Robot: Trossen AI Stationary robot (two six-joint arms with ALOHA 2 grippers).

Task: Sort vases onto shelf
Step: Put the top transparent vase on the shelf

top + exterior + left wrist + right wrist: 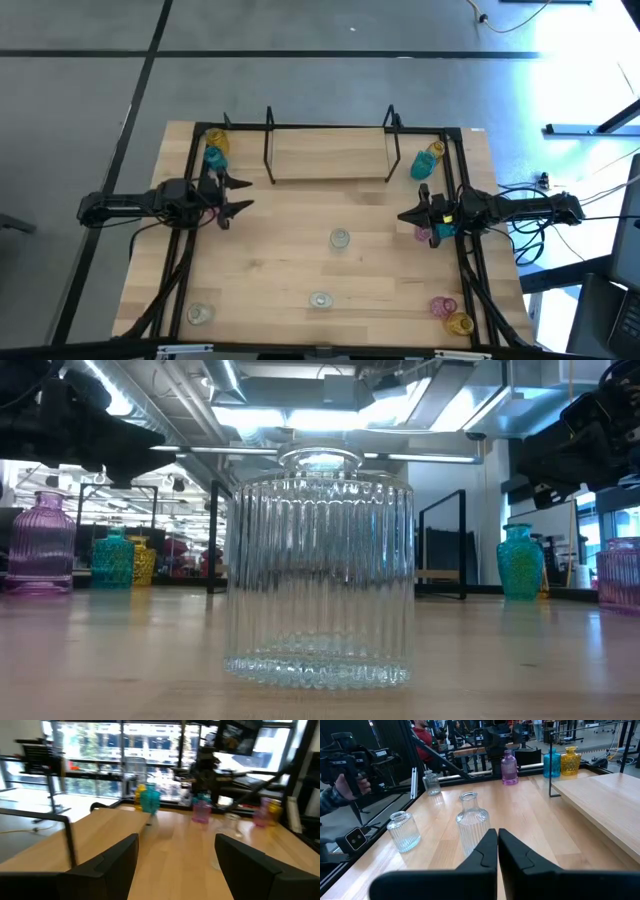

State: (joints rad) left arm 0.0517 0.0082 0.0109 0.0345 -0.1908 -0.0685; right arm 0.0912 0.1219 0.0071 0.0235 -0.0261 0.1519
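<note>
The shelf (330,158), a light-wood board with black wire ends, lies at the far middle of the table. Vases stand upright on their bases around it. A teal (214,157) and a yellow (220,141) one are far left, and a teal (421,166) and a yellow (435,151) one far right. Clear ones stand at the centre (340,238), near the front (320,299) and near left (200,314). A pink one (423,233) stands by my right gripper (405,215), which is shut and holds nothing. My left gripper (241,196) hovers open at the left, with nothing between its fingers.
A pink (443,306) and a yellow vase (459,323) stand at the near right corner. A black frame (195,150) runs along the tabletop's edges. Beyond the table's left side, the right wrist view shows a person's hand (340,790) holding a dark device.
</note>
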